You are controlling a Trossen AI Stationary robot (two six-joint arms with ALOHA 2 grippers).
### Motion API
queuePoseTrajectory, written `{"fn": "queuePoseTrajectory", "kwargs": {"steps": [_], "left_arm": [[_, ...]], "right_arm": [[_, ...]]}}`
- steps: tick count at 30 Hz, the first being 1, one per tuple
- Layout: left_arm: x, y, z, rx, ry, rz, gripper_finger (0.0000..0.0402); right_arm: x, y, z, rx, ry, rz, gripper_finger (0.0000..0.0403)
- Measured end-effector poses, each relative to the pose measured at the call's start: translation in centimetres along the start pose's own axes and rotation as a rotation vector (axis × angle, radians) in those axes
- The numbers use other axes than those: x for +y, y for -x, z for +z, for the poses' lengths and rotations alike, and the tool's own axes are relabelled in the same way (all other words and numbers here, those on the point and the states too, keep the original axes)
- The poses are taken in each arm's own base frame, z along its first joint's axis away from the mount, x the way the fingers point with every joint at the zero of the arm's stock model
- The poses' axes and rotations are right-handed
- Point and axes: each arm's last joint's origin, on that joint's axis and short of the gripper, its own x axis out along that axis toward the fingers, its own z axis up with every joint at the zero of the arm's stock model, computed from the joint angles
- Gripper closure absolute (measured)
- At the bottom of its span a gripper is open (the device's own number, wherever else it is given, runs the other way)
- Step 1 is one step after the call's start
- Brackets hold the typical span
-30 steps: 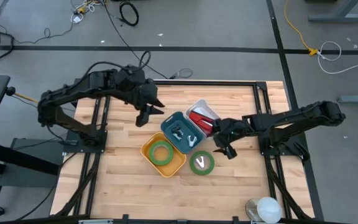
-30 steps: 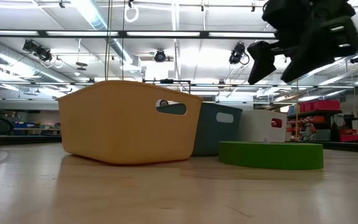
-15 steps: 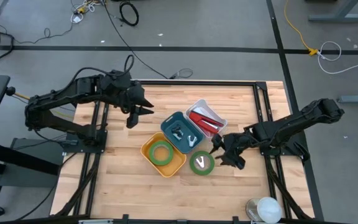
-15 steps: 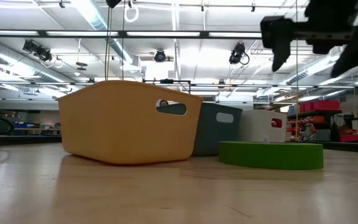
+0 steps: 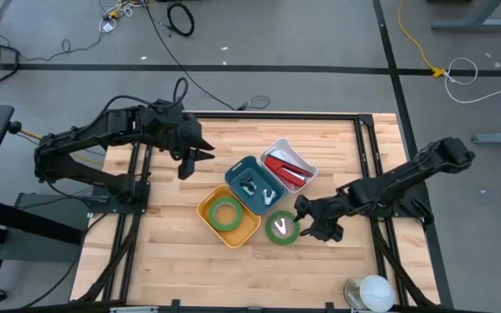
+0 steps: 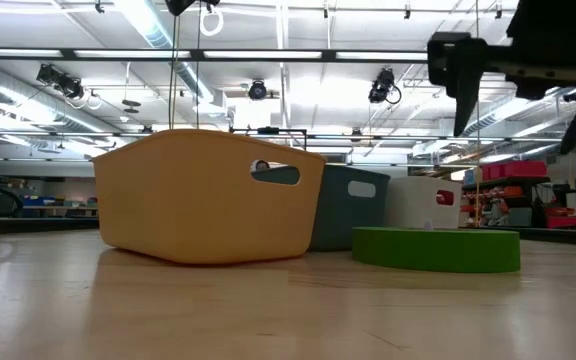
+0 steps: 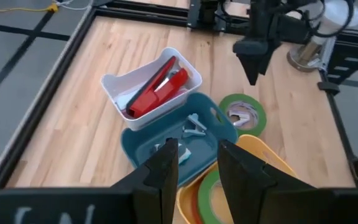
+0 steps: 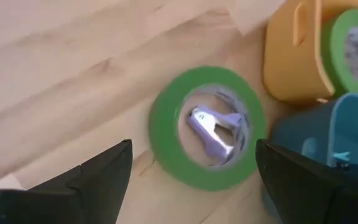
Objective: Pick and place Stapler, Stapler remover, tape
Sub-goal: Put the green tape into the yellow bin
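Risk first: my right claw (image 5: 313, 223) hangs just beside the loose green tape roll (image 5: 282, 228) on the tabletop (image 5: 172, 261), fingers spread wide and holding nothing. In my right wrist view the roll (image 8: 207, 127) sits between my two fingers, with a small pale purple stapler remover (image 8: 214, 129) lying inside its ring. If I come down off centre, one finger could land on the roll's rim and shove it against the yellow bin (image 5: 227, 216), which stands close by. I judge the remover could also be pinched together with the roll, or get knocked out of the ring and skid across the wood.

Spread looks narrower than the roll, so it won't fit around it. The roll is low and flat, too, and a shallow grip could slip off it.

Task things as they lie:
- red stapler (image 5: 283, 169) in the white bin (image 5: 297, 156)
- a second green tape roll (image 5: 226, 213) inside the yellow bin
- two stapler removers in the teal bin (image 5: 236, 171)

Left claw (image 5: 191, 162) waits above the tabletop near its far left side, well apart from the bins, fingers a little apart, empty.
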Motion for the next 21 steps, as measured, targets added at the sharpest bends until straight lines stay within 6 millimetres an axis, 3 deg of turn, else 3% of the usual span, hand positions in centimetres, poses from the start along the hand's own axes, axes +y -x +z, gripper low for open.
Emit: {"fn": "queuePoseTrajectory", "kwargs": {"steps": [13, 21], "left_arm": [[0.0, 0.0, 0.0, -0.001, -0.001, 0.012, 0.0287], [0.0, 0.0, 0.0, -0.002, -0.002, 0.012, 0.0287]], "right_arm": [[-2.3, -1.1, 2.7, 0.034, -0.01, 0.03, 0.0065], [-2.6, -3.8, 2.9, 0.097, -0.024, 0.091, 0.0065]]}}
